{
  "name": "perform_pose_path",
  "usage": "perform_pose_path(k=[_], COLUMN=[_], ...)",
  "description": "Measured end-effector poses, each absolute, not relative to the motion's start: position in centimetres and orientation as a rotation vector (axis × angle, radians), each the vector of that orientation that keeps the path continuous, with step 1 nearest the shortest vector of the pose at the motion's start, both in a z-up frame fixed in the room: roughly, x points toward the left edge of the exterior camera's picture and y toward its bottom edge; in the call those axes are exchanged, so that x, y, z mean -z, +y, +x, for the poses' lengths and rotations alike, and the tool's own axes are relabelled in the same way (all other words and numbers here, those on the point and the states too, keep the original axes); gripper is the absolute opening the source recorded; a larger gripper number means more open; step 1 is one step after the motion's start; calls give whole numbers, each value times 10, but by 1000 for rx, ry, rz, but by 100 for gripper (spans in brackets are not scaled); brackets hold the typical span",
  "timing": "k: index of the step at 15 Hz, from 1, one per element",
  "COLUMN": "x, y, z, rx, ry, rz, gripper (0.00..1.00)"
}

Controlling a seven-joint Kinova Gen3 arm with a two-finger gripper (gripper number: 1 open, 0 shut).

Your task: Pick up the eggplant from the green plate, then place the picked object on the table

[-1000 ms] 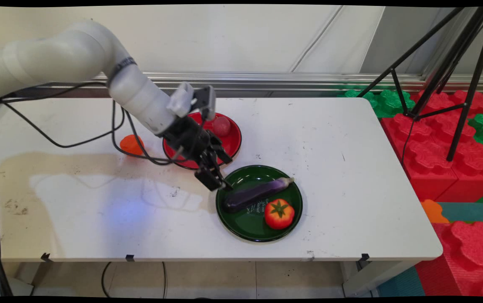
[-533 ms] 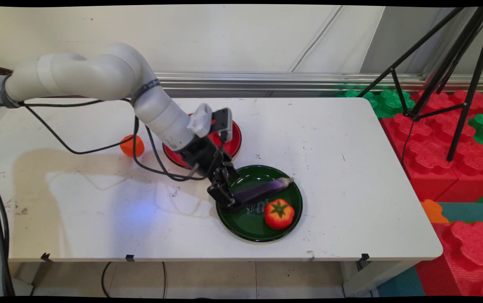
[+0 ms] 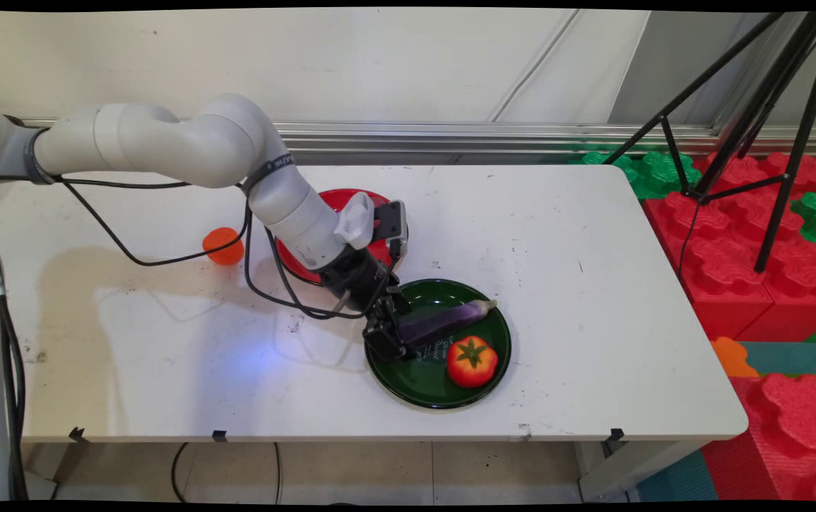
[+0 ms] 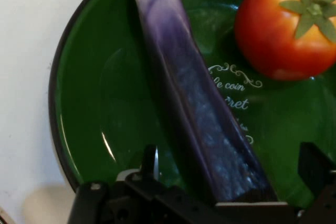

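Observation:
A purple eggplant [image 3: 447, 321] lies slantwise in a dark green plate [image 3: 427, 392], beside a red tomato [image 3: 472, 361]. My gripper [image 3: 388, 340] is down at the eggplant's thick left end, just inside the plate's left rim. In the hand view the eggplant [image 4: 199, 108] runs up between my two fingers [image 4: 150, 160], which stand apart on either side of it without pressing on it. The gripper [image 4: 231, 163] is open. The tomato [image 4: 286, 27] sits to the upper right, and the green plate [image 4: 89, 103] fills most of that view.
A red plate [image 3: 292, 257] sits behind the green one, partly hidden by the arm. A small orange object [image 3: 223, 245] lies on the table's left. Black cables hang from the arm. A black tripod [image 3: 756, 128] and red and green foam blocks [image 3: 735, 249] stand off the table's right.
The arm has moved down and a little to the right, at the green plate. The gripper has come down around the eggplant's thick end.

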State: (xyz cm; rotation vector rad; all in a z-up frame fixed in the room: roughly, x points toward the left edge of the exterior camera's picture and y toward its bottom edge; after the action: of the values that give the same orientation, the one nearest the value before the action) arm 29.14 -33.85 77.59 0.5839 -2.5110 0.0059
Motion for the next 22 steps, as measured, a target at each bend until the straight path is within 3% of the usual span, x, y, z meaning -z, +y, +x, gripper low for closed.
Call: perform_pose_path(k=[1, 2, 14, 22], x=[-774, -773, -773, -806], y=[-339, -340, -348, -334], z=[290, 289, 283, 299], rx=[-8, -10, -52, -95], ry=[-2512, -2513, -2479, -2432], rz=[588, 592, 692, 699], gripper=[100, 0, 0, 0])
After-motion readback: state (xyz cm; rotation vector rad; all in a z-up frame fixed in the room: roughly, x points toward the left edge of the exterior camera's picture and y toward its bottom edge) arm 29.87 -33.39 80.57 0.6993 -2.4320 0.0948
